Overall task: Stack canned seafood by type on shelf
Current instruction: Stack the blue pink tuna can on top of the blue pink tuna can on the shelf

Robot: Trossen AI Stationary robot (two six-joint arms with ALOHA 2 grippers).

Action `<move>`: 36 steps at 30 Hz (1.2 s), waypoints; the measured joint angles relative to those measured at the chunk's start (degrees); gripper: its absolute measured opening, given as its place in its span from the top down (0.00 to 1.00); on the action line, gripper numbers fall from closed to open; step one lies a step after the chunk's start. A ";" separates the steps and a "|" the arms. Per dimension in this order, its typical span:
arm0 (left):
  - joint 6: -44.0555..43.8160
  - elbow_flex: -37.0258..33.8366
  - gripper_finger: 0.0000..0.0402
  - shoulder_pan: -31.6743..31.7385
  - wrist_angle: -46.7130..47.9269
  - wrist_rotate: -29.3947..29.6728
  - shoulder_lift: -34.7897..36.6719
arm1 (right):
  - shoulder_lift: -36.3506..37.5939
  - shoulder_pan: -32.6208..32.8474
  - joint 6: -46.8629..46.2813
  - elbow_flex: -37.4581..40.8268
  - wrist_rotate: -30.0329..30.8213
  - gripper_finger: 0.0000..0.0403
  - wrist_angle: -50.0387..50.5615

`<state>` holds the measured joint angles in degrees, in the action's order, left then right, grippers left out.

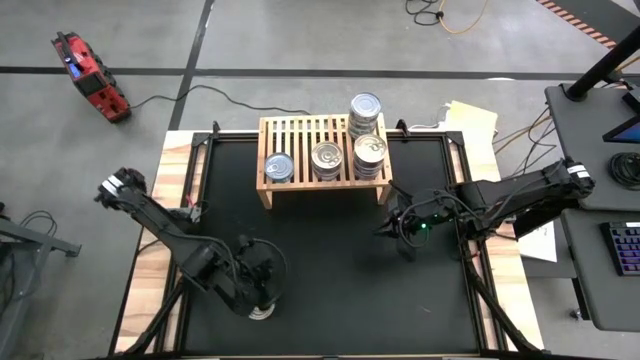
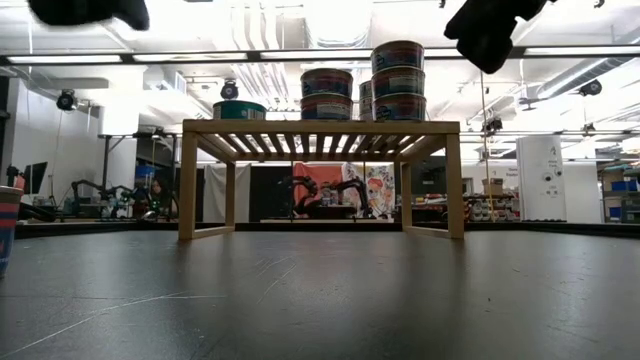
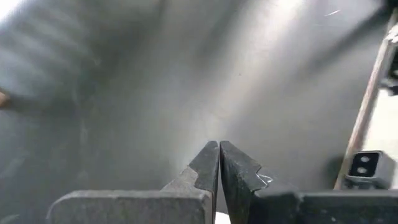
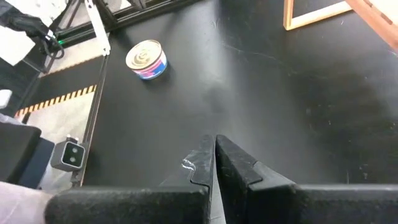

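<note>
Light-wood slatted shelf [image 1: 300,135], silver-lidded cans [image 1: 327,158], black table [image 1: 330,270].

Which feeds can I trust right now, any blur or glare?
Left wrist view: smeared, only the shut left gripper reads. Right wrist view: sharp, one can clear on the mat. Low view: bright ceiling lights behind the shelf. High view: even light.

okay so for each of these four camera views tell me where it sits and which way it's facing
High: overhead, straight down on shelf, cans, both arms.
Low: tabletop height, level toward the shelf; arm parts hang at top.
Left wrist: down at bare black mat; shut left gripper.
Right wrist: across mat to a lone can; shut right gripper.
High and low share the shelf's stacked cans.
</note>
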<state>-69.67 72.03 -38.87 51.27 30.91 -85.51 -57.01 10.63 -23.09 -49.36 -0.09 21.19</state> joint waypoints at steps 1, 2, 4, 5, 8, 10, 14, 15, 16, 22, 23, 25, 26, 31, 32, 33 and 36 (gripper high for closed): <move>0.06 -3.09 1.00 0.08 -3.75 -0.41 1.62 | 0.00 -0.02 -0.40 0.00 0.06 0.98 -0.02; 0.17 -6.18 1.00 0.09 -7.75 -1.25 3.34 | 0.00 -0.02 -1.20 0.00 0.07 0.98 -0.07; 0.11 -11.71 1.00 0.15 -15.63 -4.70 6.55 | 0.01 -0.02 -3.43 -0.01 0.08 0.98 -0.03; 0.13 -13.98 1.00 0.15 -19.09 -7.05 7.94 | 0.00 -0.01 -4.89 -0.02 0.08 0.98 -0.06; -1.84 -19.01 1.00 0.11 -25.88 -14.41 11.17 | 0.01 0.49 -10.04 -0.02 0.02 0.98 0.00; -6.80 -20.97 1.00 0.00 -26.97 -16.83 12.31 | -0.05 1.21 -13.64 -0.02 0.01 0.98 -0.02; -17.35 -24.41 1.00 -0.38 -27.43 -20.49 12.57 | -0.11 3.56 -22.08 -0.02 -0.20 0.98 1.80; -18.76 -25.27 1.00 -0.42 -28.19 -22.25 12.54 | -0.11 4.22 -24.21 -0.02 -0.18 0.98 3.23; -20.18 -26.18 1.00 -0.44 -29.20 -23.56 12.54 | -0.11 4.90 -26.38 -0.02 -0.16 0.98 4.83; -24.18 -29.88 1.00 -0.46 -31.59 -23.91 12.50 | -0.42 7.88 -32.39 0.04 0.09 0.98 14.53; -24.59 -30.32 1.00 -0.46 -31.66 -23.12 12.38 | -0.54 7.91 -32.49 0.07 0.09 0.98 15.39; -25.46 -31.19 1.00 -0.46 -31.61 -22.64 11.77 | -0.91 7.89 -32.55 0.11 0.37 0.98 15.87; -25.63 -31.58 1.00 -0.46 -31.16 -23.29 11.39 | -1.07 7.87 -32.57 0.09 0.69 0.98 15.74; -26.47 -31.75 1.00 -1.37 -29.01 -30.29 10.28 | -2.37 7.88 -32.28 0.11 1.63 0.98 15.72; -26.47 -31.37 1.00 -1.70 -29.13 -30.39 10.27 | -2.68 7.87 -31.74 0.11 1.64 0.98 15.64; -26.47 -31.00 1.00 -2.01 -29.13 -30.43 10.27 | -2.98 7.87 -31.47 0.11 1.67 0.98 15.61; -26.58 -30.19 1.00 -3.27 -28.43 -30.42 10.07 | -3.93 7.87 -31.13 0.11 1.70 0.98 15.48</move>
<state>-96.25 41.84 -42.14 22.84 0.48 -75.44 -60.94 18.50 -54.22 -49.25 1.61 36.67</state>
